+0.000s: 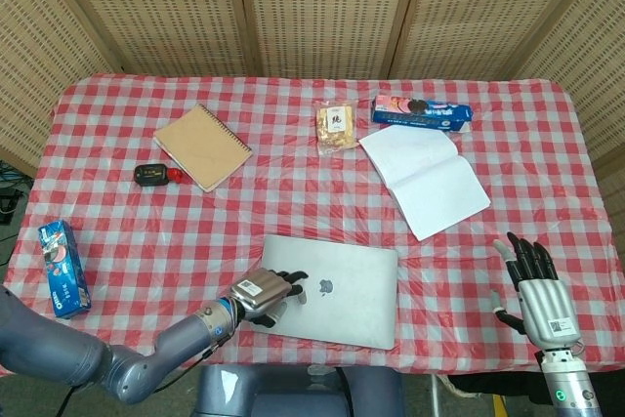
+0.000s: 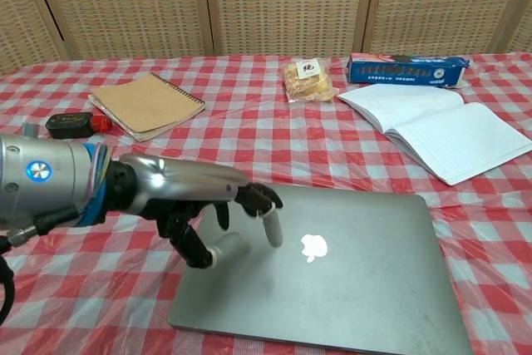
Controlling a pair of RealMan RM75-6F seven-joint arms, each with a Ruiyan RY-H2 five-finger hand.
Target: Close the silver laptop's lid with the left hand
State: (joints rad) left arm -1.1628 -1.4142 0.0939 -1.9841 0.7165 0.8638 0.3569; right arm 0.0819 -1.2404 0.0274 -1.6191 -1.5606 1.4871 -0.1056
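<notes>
The silver laptop point(image 1: 342, 285) point(image 2: 349, 280) lies near the table's front edge with its lid flat down and the logo facing up. My left hand point(image 1: 266, 292) point(image 2: 216, 214) hovers over the lid's left part, fingers apart and slightly curled, holding nothing. Its lowest fingertip is at or just above the lid; I cannot tell if it touches. My right hand point(image 1: 535, 290) stands at the front right corner, off the laptop, fingers stretched out and empty. The chest view does not show it.
A tan spiral notebook point(image 1: 202, 145) point(image 2: 147, 103) and a black-and-red device point(image 1: 156, 175) lie at the back left. An open white notebook point(image 1: 425, 180), a blue cookie box point(image 1: 422, 112) and a snack bag point(image 1: 334, 126) lie behind the laptop. Another blue box point(image 1: 63, 267) sits at the left edge.
</notes>
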